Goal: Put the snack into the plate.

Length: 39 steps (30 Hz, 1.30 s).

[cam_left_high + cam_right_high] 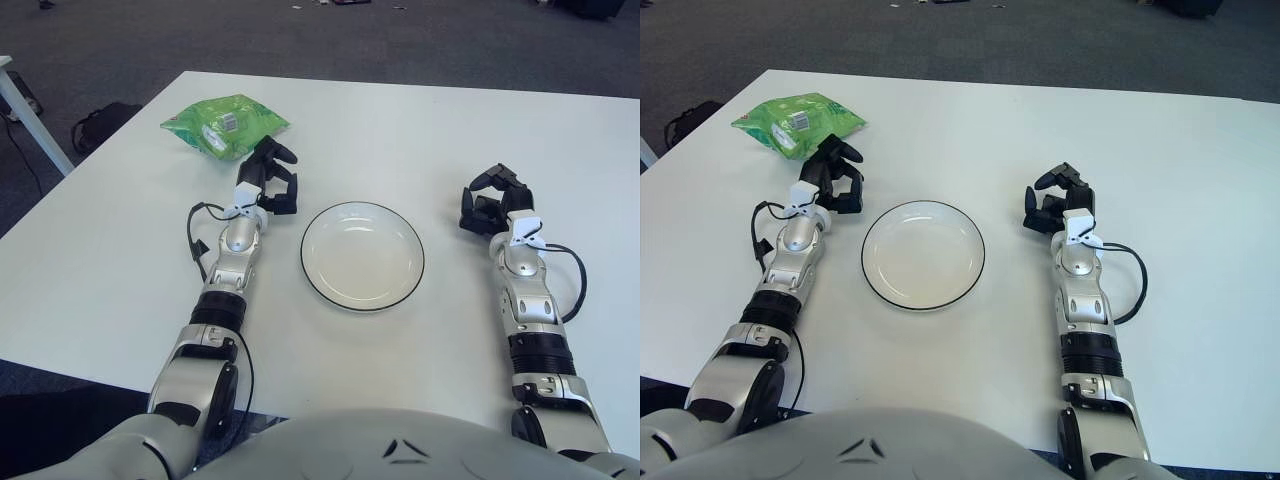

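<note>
Left eye view: white desk point(120, 250) seen from above, dark carpet beyond its far edge.
Snack point(224, 124): green crinkled packet, lying flat at the far left of the desk; long axis runs left to right with a slight slant, the right end a little nearer the robot; a small white label patch faces up near the middle.
Plate point(362, 284): round, white, dark rim line, bare inside; sits mid-desk between the two arms, well apart from the snack.
Left hand point(271, 178): black fingers loosely parted, holding nothing; just on the near side of the snack's right end, whether touching it cannot be told; forearm lies along the desk, pointing away from the robot.
Right hand point(494, 203): on the desk right of the plate, fingers relaxed and partly bent, holding nothing.

Right eye view: same layout, shifted leftward.
Snack point(798, 122): far left corner area, same flat lie, long axis across the view.
Plate point(923, 285): centre-left, nothing in it.
Left hand point(835, 175): beside the packet's near right edge, fingers apart.
Right hand point(1058, 200): idle, right of the plate, a black cable looping off its wrist.
</note>
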Motion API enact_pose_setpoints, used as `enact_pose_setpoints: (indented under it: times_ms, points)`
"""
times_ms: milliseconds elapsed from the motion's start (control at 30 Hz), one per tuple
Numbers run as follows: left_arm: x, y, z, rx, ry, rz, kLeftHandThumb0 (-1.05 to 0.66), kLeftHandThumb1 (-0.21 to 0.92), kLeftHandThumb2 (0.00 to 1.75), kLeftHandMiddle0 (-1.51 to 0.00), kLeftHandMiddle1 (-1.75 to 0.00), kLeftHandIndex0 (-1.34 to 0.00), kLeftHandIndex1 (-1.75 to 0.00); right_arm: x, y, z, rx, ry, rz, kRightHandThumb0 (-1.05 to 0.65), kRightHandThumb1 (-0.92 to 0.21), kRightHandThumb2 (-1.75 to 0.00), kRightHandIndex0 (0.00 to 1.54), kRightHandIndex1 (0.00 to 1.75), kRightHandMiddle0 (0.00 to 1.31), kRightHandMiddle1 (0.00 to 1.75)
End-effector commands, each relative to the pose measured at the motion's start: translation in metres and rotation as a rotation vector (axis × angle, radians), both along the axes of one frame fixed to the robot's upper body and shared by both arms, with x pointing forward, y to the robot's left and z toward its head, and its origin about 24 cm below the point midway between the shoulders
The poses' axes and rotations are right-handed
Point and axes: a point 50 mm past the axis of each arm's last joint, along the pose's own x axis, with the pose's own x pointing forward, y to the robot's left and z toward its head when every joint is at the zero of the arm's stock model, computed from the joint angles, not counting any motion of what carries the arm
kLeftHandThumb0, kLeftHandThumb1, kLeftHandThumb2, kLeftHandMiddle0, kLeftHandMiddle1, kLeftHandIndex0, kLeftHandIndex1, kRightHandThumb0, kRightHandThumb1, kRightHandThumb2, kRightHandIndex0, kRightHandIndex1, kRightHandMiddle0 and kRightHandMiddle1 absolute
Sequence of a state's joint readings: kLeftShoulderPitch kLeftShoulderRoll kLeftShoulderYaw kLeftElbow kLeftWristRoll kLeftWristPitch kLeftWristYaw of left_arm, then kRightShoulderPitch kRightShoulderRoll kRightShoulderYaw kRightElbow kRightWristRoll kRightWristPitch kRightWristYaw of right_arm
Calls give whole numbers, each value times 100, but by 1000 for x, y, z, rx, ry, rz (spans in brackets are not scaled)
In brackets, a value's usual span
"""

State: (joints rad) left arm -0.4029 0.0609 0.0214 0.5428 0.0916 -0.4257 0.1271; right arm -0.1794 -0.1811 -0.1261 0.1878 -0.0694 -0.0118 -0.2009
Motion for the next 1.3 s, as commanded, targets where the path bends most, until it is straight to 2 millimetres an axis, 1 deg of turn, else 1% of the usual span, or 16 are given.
enact_pose_setpoints:
  times_ms: [0,367,500,700,800,900,1033,1167,1267]
  points:
    - [-13,1,-27,21,69,59,-1,23,142,-56,-175,-55,-175,-23,-2,-47,9,203,-11,-49,-30,-134,128,175,63,175]
    - [-10,-1,-21,169,-1,101,-1,21,144,-57,-175,-56,-175,-21,-5,-49,-28,206,-13,-49,-30,-133,128,175,63,175]
    - [1,-2,-7,306,-84,135,-1,21,144,-58,-175,-57,-175,-20,-4,-50,-47,201,-11,-49,-30,-134,128,175,63,175]
    - [11,-4,4,424,-158,161,-1,21,145,-58,-175,-57,-175,-20,-4,-51,-66,200,-13,-49,-30,-134,128,175,63,175]
    - [16,-1,12,496,-205,161,-1,21,145,-58,-175,-57,-175,-19,-4,-52,-79,209,-4,-49,-30,-134,128,175,63,175]
    - [23,2,26,574,-281,171,-1,20,146,-59,-175,-58,-175,-19,-5,-53,-80,215,10,-49,-30,-134,129,175,63,175]
    - [28,3,37,660,-353,196,-1,20,146,-59,-175,-58,-175,-19,-6,-54,-83,210,14,-49,-30,-134,129,175,63,175]
    - [32,5,46,752,-402,231,-1,19,147,-59,-175,-58,-175,-20,-5,-54,-84,208,14,-49,-30,-134,129,175,63,175]
    - [39,7,58,824,-430,266,-1,19,147,-59,-175,-58,-175,-20,-4,-53,-88,205,15,-49,-30,-133,129,175,63,175]
